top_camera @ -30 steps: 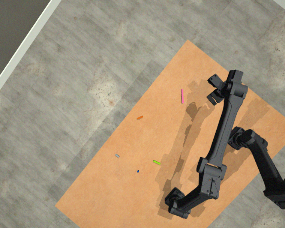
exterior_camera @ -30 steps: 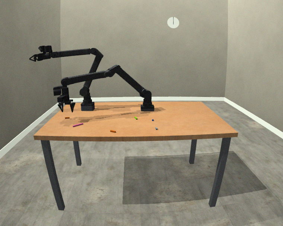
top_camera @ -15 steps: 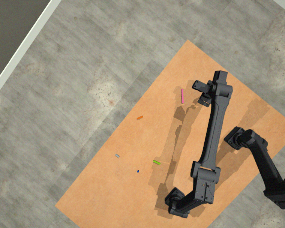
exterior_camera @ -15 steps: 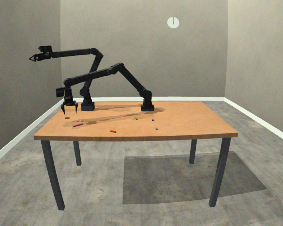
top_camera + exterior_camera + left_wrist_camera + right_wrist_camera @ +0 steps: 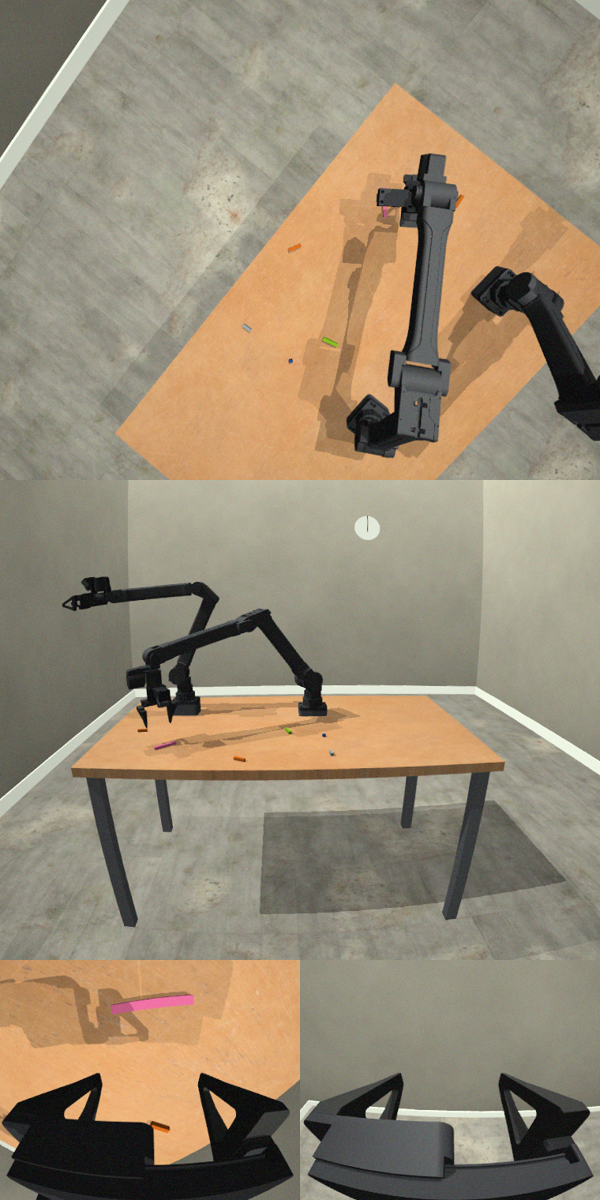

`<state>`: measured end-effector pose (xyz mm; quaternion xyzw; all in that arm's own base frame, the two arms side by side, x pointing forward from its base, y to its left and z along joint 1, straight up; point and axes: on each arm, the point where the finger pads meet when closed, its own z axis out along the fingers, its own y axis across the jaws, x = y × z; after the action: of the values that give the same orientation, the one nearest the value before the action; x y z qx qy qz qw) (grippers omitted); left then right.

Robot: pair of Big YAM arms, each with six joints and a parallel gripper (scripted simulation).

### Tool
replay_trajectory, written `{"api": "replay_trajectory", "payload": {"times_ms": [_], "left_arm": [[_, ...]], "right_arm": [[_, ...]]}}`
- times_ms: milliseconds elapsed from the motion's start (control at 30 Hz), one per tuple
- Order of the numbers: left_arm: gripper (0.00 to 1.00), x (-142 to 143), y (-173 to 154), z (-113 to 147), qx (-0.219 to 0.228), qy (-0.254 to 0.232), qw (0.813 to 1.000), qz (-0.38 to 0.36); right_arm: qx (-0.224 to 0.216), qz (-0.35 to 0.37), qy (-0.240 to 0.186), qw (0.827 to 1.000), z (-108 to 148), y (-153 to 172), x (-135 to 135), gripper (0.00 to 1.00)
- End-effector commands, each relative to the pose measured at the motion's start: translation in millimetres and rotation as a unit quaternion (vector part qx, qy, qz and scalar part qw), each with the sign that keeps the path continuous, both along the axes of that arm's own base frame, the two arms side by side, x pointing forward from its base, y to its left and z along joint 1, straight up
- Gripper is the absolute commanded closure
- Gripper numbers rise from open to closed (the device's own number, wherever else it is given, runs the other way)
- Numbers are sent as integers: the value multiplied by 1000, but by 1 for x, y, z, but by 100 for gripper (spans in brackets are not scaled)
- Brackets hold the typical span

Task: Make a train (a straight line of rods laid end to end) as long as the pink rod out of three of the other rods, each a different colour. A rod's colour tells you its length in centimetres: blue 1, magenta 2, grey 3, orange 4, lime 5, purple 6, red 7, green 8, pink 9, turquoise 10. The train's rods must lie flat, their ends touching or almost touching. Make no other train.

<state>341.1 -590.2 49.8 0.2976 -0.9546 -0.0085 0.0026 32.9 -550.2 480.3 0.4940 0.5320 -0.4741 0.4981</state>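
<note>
The long pink rod (image 5: pixel 384 211) (image 5: pixel 165 745) (image 5: pixel 158 1003) lay flat on the wooden counter (image 5: pixel 200 400) (image 5: pixel 400 740) (image 5: pixel 237 1051). I had the black left gripper (image 5: pixel 410 200) (image 5: pixel 158 724) (image 5: pixel 150 1078) above the counter, its fingers wide open. Two short orange rods, one (image 5: pixel 294 247) (image 5: pixel 238 759) near the counter's edge, another (image 5: pixel 459 200) (image 5: pixel 142 729) (image 5: pixel 160 1127) beyond the pink, lay apart from the lime rod (image 5: pixel 330 342) (image 5: pixel 287 730), grey rod (image 5: pixel 246 328) (image 5: pixel 331 752) and tiny blue rod (image 5: pixel 290 361) (image 5: pixel 324 735). My black right gripper (image 5: pixel 68 605) (image 5: pixel 451 1078) was open, raised, facing a wall.
</note>
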Motion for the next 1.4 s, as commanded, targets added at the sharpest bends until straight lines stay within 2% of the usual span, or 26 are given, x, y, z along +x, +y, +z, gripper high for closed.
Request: {"api": "replay_trajectory", "payload": {"times_ms": [0,167,200,300,433,533,1367], "left_arm": [[0,17,6,30,-28,-17,996,80],[0,21,11,30,-28,-17,995,97],[0,17,-13,53,-55,-30,994,86],[0,14,-9,53,-46,-25,995,86],[0,14,-5,36,-33,-19,995,87],[0,26,2,36,-33,-19,995,97],[0,20,-2,36,-33,-19,995,92]], "right_arm": [[-27,-8,-8,1000,20,6,-8,0],[-27,-8,-8,1000,20,6,-8,0],[-27,-8,-8,1000,20,6,-8,0],[-27,-8,-8,1000,20,6,-8,0],[-27,-8,-8,1000,20,6,-8,0],[-27,-8,-8,1000,20,6,-8,0],[-27,-8,-8,1000,20,6,-8,0]]}}
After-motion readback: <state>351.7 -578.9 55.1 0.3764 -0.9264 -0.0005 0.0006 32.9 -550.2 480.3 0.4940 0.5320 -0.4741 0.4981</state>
